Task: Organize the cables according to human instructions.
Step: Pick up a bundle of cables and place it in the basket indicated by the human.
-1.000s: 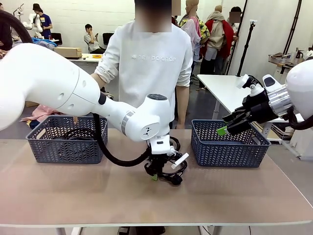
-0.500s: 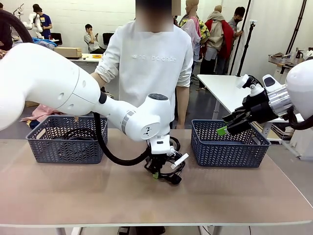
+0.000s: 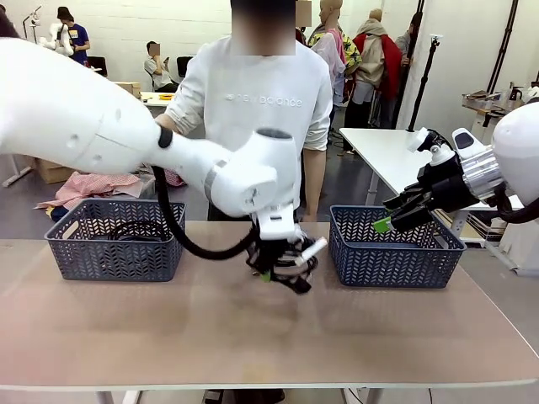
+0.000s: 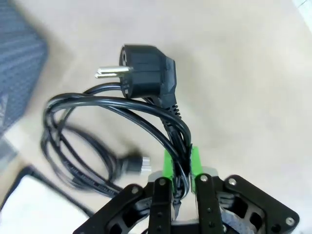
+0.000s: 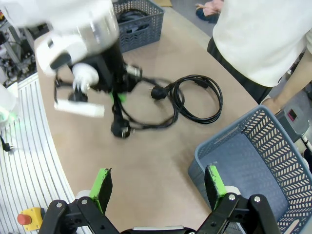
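Note:
My left gripper [image 3: 271, 271] hangs over the middle of the table, shut on a black cable [image 3: 292, 274] that dangles clear of the surface. In the left wrist view the green fingers [image 4: 168, 165] pinch several strands of this cable [image 4: 112, 105], and its plug [image 4: 146, 73] points away. A second coiled cable [image 5: 200, 97] lies flat on the table near the person. More cables [image 3: 135, 229] rest in the left basket [image 3: 114, 252]. My right gripper [image 3: 392, 220] hovers open above the right basket [image 3: 396, 257], holding nothing.
A person [image 3: 261, 109] in a white sweatshirt stands at the far edge, between the two grey baskets. In the right wrist view the right basket [image 5: 253, 161] has no cable in the part I see. Bare tabletop [image 3: 269, 345] spreads toward the near edge.
My left arm has risen, lifting the gripped cable off the table. The right arm has not moved.

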Controlling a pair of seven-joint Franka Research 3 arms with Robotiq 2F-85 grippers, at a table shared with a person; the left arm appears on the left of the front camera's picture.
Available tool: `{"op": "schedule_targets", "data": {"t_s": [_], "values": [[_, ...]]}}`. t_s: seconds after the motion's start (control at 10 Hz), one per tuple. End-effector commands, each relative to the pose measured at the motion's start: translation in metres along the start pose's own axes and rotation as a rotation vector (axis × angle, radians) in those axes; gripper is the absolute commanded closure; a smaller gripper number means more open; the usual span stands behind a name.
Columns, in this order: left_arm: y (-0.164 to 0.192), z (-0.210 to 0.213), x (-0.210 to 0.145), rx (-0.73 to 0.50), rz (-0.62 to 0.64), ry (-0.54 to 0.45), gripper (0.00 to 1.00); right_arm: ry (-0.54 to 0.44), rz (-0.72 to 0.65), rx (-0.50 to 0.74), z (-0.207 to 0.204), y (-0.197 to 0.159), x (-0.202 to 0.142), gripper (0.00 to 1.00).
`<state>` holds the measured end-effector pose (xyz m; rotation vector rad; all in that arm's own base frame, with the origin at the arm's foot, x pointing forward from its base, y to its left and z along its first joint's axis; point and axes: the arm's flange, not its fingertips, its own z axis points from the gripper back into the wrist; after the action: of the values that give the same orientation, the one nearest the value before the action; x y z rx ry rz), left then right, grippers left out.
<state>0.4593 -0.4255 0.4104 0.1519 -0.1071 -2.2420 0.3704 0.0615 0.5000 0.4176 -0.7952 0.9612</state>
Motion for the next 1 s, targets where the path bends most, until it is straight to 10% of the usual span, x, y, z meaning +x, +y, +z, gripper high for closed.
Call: {"op": "schedule_targets", "data": {"t_s": [0.0,0.9], "values": [[-0.015,0.049,-0.038,0.01,0.138,0.057,1.0,-0.029,0.014,0.018,-0.002,-0.004,0.0,0.0],[-0.124,0.108,-0.248,0.108,0.683,0.009,1.0,-0.029,0.014,0.018,-0.002,-0.004,0.0,0.0]]}}
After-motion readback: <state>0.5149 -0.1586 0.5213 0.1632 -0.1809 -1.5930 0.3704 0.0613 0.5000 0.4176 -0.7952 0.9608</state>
